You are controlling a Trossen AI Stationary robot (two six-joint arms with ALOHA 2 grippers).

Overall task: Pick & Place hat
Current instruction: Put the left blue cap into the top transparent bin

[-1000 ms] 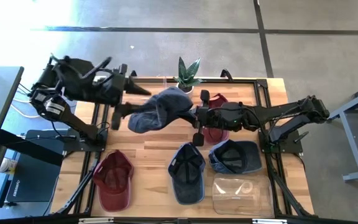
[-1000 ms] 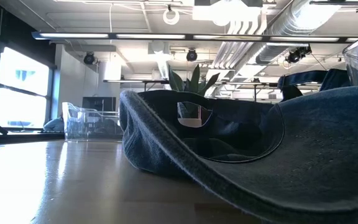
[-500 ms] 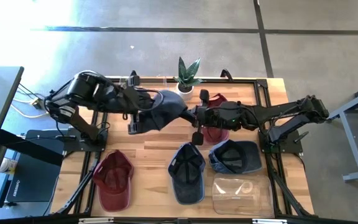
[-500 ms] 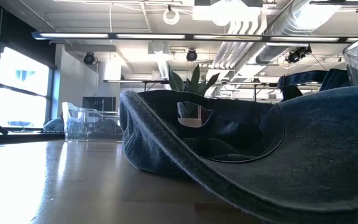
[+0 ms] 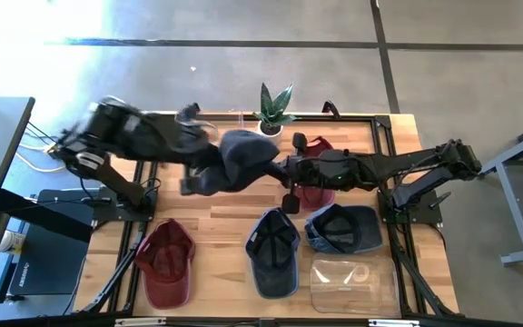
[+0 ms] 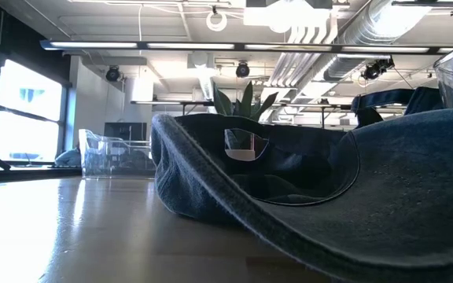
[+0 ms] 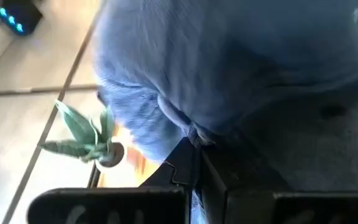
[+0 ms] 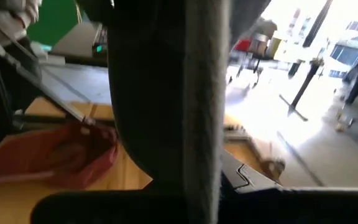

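Note:
A blue denim hat (image 5: 241,156) hangs between my two arms over the middle of the table. My left gripper (image 5: 209,169) has reached in from the table's left and is shut on the hat's left side; the hat (image 7: 241,68) fills the left wrist view. My right gripper (image 5: 281,169) comes from the right and is shut on the hat's right side. In the right wrist view the hat's brim (image 8: 191,87) stands upright in front of the camera. My left gripper pinches a bunched edge of the hat's cloth (image 7: 190,133) between its two fingers, coming roughly level from the table's left. Which part of the hat this is, I cannot tell. My right gripper pinches the brim's edge (image 8: 199,167) between its fingers, level from the table's right. The brim runs on edge away from the fingers.
On the table lie a red hat (image 5: 165,263) near left, a blue hat (image 5: 273,251), a dark blue hat (image 5: 343,227) and a dark red hat (image 5: 316,186) under my right arm. A clear container (image 5: 352,283) sits near right, a potted plant (image 5: 273,109) at the far edge.
My left arm has come down a little, and its gripper has gone from beside the hat's left side onto the hat. My right gripper has kept its hold on the hat and stayed in place.

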